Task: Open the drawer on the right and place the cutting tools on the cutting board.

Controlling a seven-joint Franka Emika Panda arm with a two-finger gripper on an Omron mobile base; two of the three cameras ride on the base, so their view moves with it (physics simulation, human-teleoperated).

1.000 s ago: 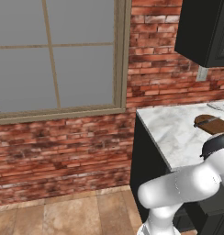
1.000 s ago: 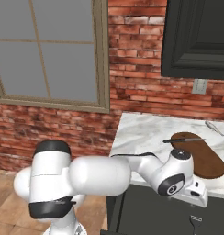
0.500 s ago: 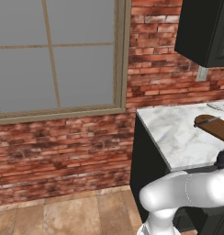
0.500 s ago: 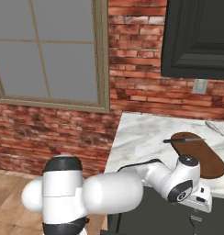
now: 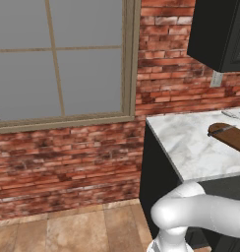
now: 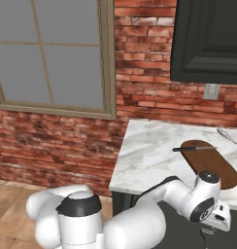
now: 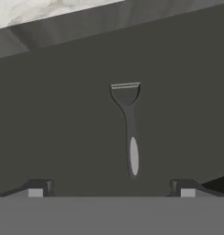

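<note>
Lowered since the earlier frames, your arm now reaches down past the front edge of the worktop (image 6: pixel 154 155); in the right base view the white wrist that stood level with the cutting board (image 6: pixel 210 163) a second ago sits lower, overlapping the marble lip.

Hand view: your claw (image 7: pixel 111 186) is spread wide, its two dark fingertips (image 7: pixel 39 187) standing far apart at the bottom with nothing between them. Centred between and beyond them lies a slim grey tool (image 7: pixel 128 126) (it looks like a peeler: a short crosswise blade at the far end, a pale oval inset in the handle), handle end nearest the claw. It rests on a dark flat surface under the marble edge, apart from both fingertips.

Base views: the cutting board lies on the worktop near its right end, rounded end toward the wall. One dark-handled knife (image 6: pixel 194 148) lies across the board's rounded end, handle overhanging to the left. A small silvery item (image 6: pixel 227 135) lies on the marble behind the board, too small to identify.
</note>
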